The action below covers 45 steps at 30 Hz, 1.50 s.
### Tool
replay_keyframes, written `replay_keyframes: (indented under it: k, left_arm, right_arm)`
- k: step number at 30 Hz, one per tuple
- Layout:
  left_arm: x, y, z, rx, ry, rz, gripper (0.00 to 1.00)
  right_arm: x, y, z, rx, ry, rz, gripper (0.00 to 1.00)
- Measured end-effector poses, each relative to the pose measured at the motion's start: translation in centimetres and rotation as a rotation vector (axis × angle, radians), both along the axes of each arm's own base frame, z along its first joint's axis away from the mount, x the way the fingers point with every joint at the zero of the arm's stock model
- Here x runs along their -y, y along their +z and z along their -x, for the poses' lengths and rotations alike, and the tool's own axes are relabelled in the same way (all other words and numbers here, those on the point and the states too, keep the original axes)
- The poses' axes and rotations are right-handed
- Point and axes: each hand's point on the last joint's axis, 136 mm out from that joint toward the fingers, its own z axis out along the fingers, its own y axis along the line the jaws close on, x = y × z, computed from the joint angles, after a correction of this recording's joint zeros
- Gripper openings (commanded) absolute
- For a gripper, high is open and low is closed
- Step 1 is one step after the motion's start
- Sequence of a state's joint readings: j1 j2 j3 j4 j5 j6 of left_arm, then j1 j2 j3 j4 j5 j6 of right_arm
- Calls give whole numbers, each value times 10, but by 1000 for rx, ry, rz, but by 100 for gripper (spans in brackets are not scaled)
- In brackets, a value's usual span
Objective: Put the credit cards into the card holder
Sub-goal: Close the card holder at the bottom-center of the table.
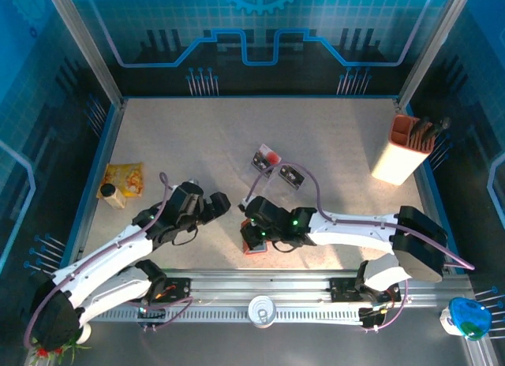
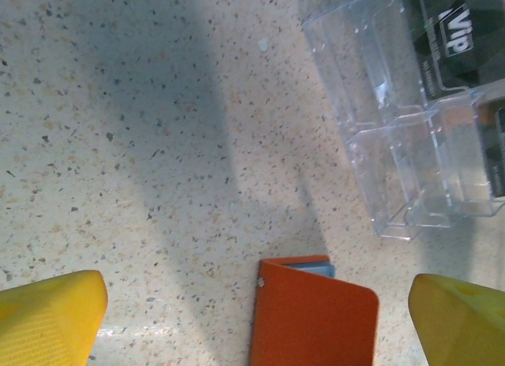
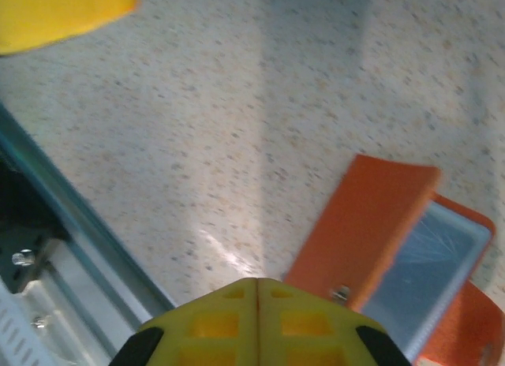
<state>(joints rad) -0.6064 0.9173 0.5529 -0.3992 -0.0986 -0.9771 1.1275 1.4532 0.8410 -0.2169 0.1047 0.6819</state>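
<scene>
Okay, my right claw is pressed together at bottom centre, the open card holder lying on the counter just right of its tips; left claw spread wide.

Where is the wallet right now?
Top view: the wallet lies mid-table by the near edge, beside the right gripper, clear tray beyond it.

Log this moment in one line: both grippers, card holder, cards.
left gripper: open, empty | right gripper: shut, beside card holder flap | card holder: open, pocket showing | black card: in clear tray
</scene>
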Motion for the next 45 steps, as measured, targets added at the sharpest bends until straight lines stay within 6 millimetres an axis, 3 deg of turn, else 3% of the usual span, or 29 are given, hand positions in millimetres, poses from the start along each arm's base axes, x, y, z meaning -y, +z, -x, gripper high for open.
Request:
replay_keyframes:
  k: [7, 13, 22, 29, 38, 40, 45]
  left_arm:
    - [6, -29, 7, -89, -91, -72, 99]
    - [25, -42, 17, -127, -202, -129, 99]
    - [58, -61, 35, -162, -347, -217, 99]
    - [61, -76, 44, -180, -380, -295, 99]
    - [63, -85, 44, -178, -391, -372, 99]
    - [63, -88, 44, -178, -395, -396, 99]
    - [66, -89, 44, -175, -408, -457, 99]
  right_arm:
    - [54, -53, 0, -64, -102, 97, 3]
    - [65, -68, 1, -83, -136, 95, 3]
    - [59, -66, 1, -87, -144, 52, 3]
    - [58, -62, -2, -80, -148, 35, 3]
    - [63, -28, -14, -37, -182, -47, 3]
    - [68, -23, -17, -30, -197, -54, 7]
    - [82, -27, -20, -36, -207, -3, 30]
